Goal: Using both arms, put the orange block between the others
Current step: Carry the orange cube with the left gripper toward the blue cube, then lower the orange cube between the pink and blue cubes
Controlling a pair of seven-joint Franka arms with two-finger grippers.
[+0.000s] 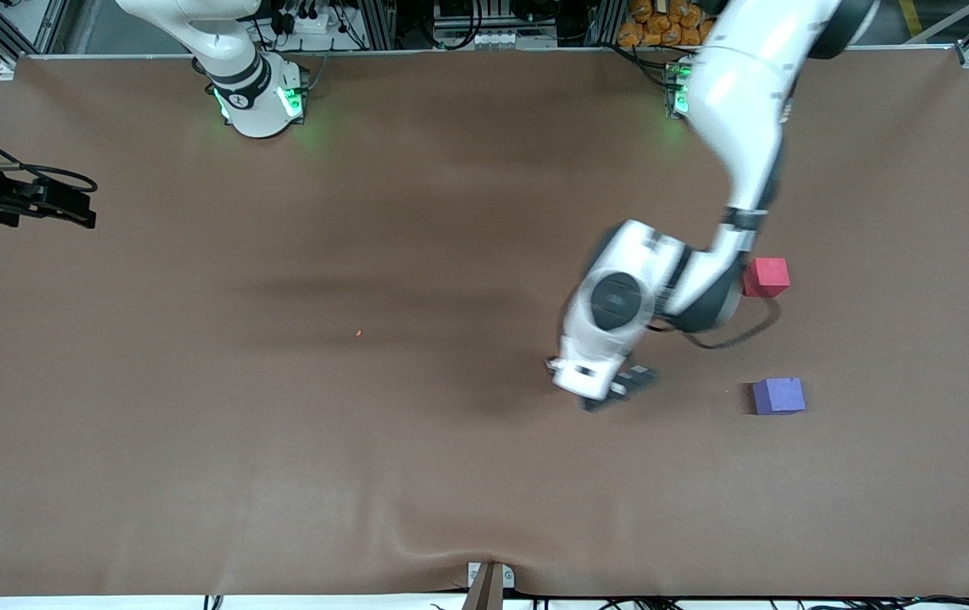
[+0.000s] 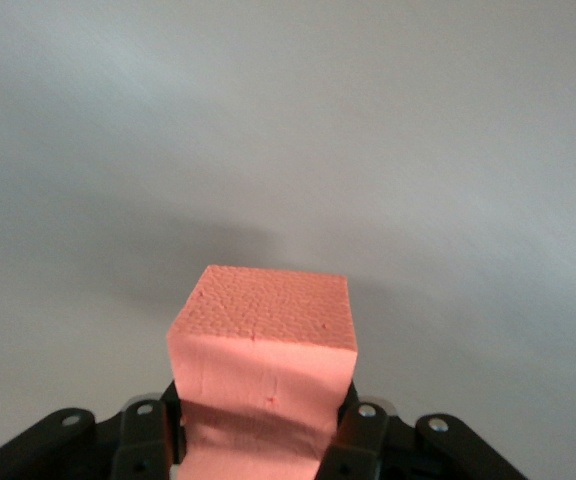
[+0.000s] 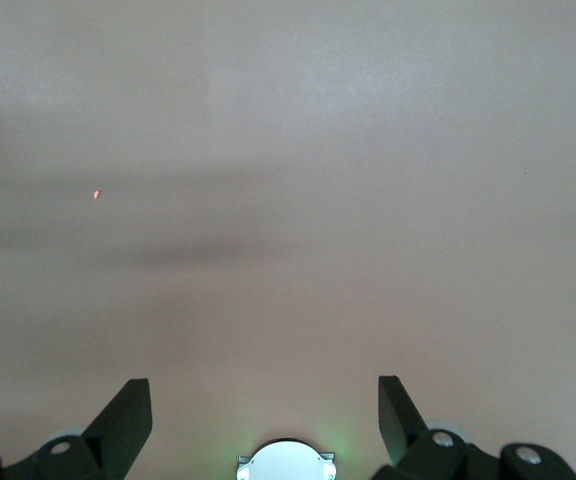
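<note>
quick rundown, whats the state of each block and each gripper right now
orange block: clamped in the left gripper, squeezed at its base
left gripper: shut on the orange block, over bare table
pinkish-red cube: resting on the table, untouched
purple cube: resting on the table, nearer the front camera, untouched
right gripper: open, empty, waiting

Bare table (image 1: 281, 407) lies between the pinkish-red cube (image 1: 766, 277) and purple cube (image 1: 779, 396). The left arm (image 1: 705, 280) overhangs that gap's edge, seemingly just beside the pinkish-red cube.

orange block (image 2: 263, 365) in left claw (image 2: 263, 440)
</note>
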